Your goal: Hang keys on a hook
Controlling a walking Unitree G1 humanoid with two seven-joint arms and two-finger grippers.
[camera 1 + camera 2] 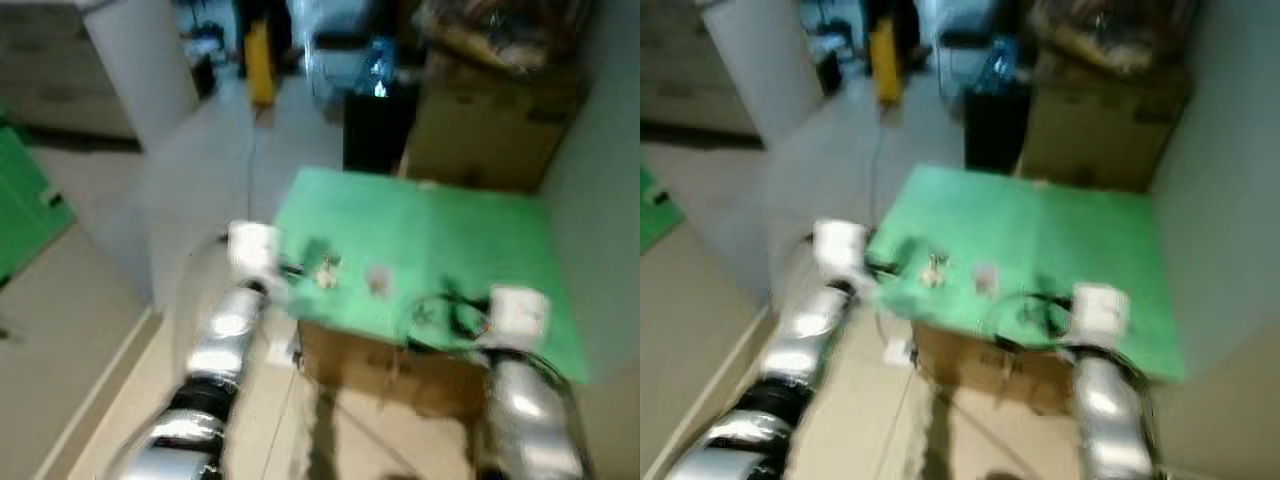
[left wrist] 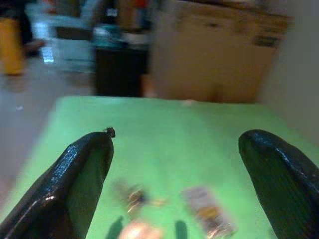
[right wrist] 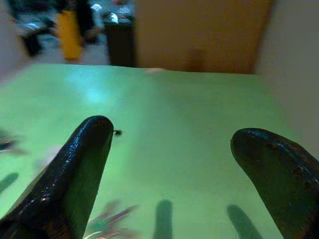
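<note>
Green covering lies over a low cardboard box (image 1: 380, 365) that serves as the work surface (image 1: 470, 230), standing against a pale wall with a black bin (image 1: 375, 130) and a larger brown carton (image 1: 490, 130) behind it; the head views are blurred, so fine detail is uncertain. Near the front edge of the green surface, toward the robot's left, lie two small objects: a bunch of keys (image 2: 135, 195) and, just beside it, a pale flat piece (image 2: 207, 216) that could be a tag or a second key item, too smeared to identify. The left gripper (image 2: 174, 164) hovers above the front left part of the surface with its fingers spread wide and nothing between them, the keys lying just ahead and below. The right gripper (image 3: 169, 164) is likewise wide open and empty, poised over the front right part of the surface; something small and metallic (image 3: 107, 224) shows at the near edge of its view, blurred beyond naming. No hook can be made out anywhere in these pictures. As a judgement, the task is at its very beginning: the keys are not yet grasped, and picking them up, finding the hook and hanging them all remain to be done.
</note>
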